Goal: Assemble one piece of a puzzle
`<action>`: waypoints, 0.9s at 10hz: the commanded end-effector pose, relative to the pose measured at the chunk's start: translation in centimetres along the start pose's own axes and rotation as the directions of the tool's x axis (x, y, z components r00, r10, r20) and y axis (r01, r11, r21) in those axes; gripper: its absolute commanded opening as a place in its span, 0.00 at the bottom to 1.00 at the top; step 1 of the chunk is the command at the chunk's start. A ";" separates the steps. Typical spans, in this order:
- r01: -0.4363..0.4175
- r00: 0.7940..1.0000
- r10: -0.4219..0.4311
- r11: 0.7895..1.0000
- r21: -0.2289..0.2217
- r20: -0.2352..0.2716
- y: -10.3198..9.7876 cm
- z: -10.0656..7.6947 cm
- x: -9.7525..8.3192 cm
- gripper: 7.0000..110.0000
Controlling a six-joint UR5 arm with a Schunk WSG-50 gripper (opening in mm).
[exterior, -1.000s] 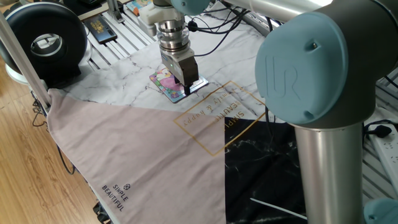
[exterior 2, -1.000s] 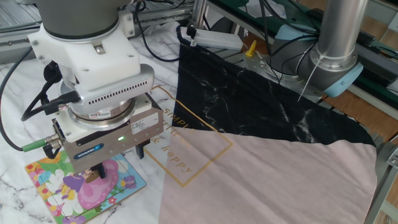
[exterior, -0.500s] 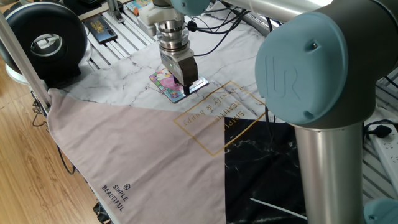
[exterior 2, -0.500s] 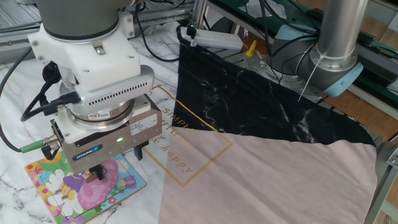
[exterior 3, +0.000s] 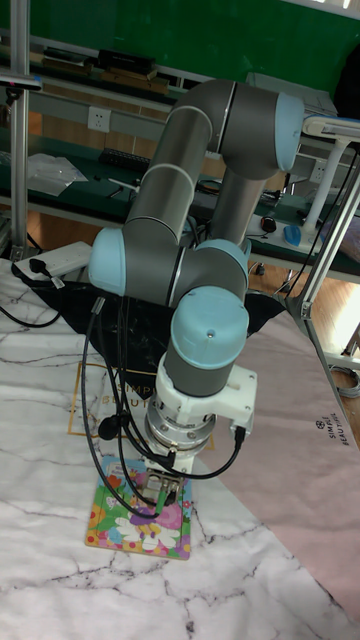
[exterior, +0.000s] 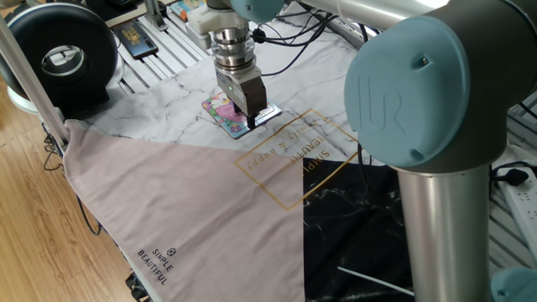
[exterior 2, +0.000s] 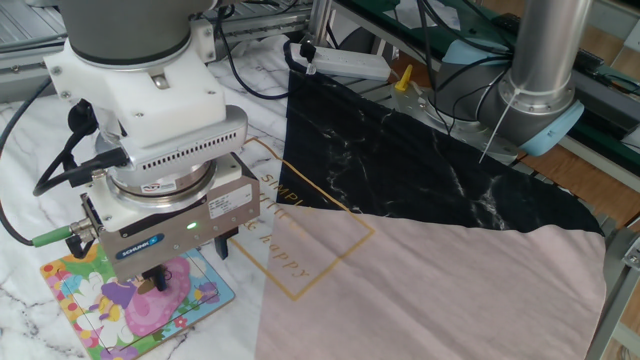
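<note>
Marble-patterned cloth bears the flat glossy rectangular puzzle (exterior 2: 135, 300).

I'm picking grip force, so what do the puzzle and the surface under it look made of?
The puzzle looks like printed cardboard: thin, flat, glossy colours, though thin wood is possible. The table cover seems to be cloth printed with marble veining; it creases and drapes over the table edge.

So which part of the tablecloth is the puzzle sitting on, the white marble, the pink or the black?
The white marble part. The puzzle lies there under the gripper, clear of the pink part and black part.
</note>
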State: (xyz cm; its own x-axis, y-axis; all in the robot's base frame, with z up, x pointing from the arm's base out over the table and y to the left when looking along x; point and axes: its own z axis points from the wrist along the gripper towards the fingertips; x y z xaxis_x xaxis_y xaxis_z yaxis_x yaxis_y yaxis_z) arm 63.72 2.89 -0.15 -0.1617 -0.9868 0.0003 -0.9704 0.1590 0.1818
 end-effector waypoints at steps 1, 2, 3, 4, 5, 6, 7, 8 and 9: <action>-0.008 1.000 0.008 1.000 -0.002 0.014 0.0 0.1 -0.2 0.57; -0.009 1.000 0.009 1.000 0.000 0.010 0.0 0.1 -0.1 0.57; -0.010 1.000 0.010 1.000 0.001 0.005 -0.1 0.1 0.1 0.57; -0.010 1.000 0.010 1.000 0.001 0.002 -0.1 0.1 0.2 0.57; -0.010 1.000 0.010 1.000 0.001 0.002 -0.1 0.1 0.2 0.57; -0.010 1.000 0.010 1.000 -0.001 0.004 0.0 0.1 0.2 0.57; -0.012 1.000 0.012 1.000 -0.001 0.004 0.0 0.1 0.2 0.57; -0.012 1.000 0.012 1.000 -0.006 0.010 0.1 0.1 0.0 0.57; -0.011 1.000 0.011 1.000 -0.008 0.013 0.2 0.1 -0.1 0.57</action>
State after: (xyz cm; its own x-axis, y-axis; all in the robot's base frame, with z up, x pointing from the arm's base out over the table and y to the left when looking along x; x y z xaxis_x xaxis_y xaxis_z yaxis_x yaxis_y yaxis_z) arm 63.57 2.70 -0.31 -0.1664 -0.9860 0.0052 -0.9689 0.1645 0.1848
